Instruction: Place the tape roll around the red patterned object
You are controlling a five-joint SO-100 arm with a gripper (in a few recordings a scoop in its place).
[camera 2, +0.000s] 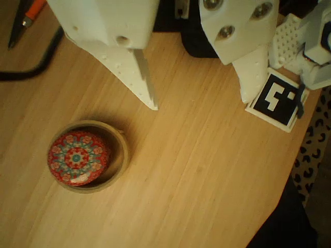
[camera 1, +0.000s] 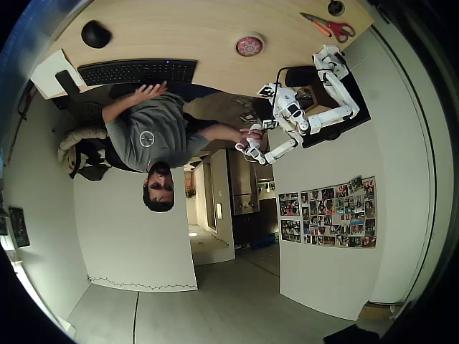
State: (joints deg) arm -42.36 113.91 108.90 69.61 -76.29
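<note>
In the wrist view the tape roll (camera 2: 120, 155) is lying flat on the wooden worktop (camera 2: 207, 170) at the lower left of the frame, and it is already ringing the red patterned object (camera 2: 77, 157), which is sitting inside its open centre, pressed toward the left side of the ring so that more of the inner wall is showing on the right. The gripper (camera 2: 199, 101) is hanging above the worktop at the upper centre of the frame with its fingers spread wide and nothing between them. The ring and ball are lying down and to the left of the gripper, clear of both fingertips and nearer the left finger (camera 2: 147, 88) than the right one. Being round, the pair is offering no long axis to line up with.

In the overhead view the same ring and ball (camera 1: 249, 46) are showing at the upper middle of the worktop, with the white arm standing to the right of them.

Judging from this, the placing is looking done, and what is remaining is likely a clean retreat up and to the right, away from the ring.
</note>
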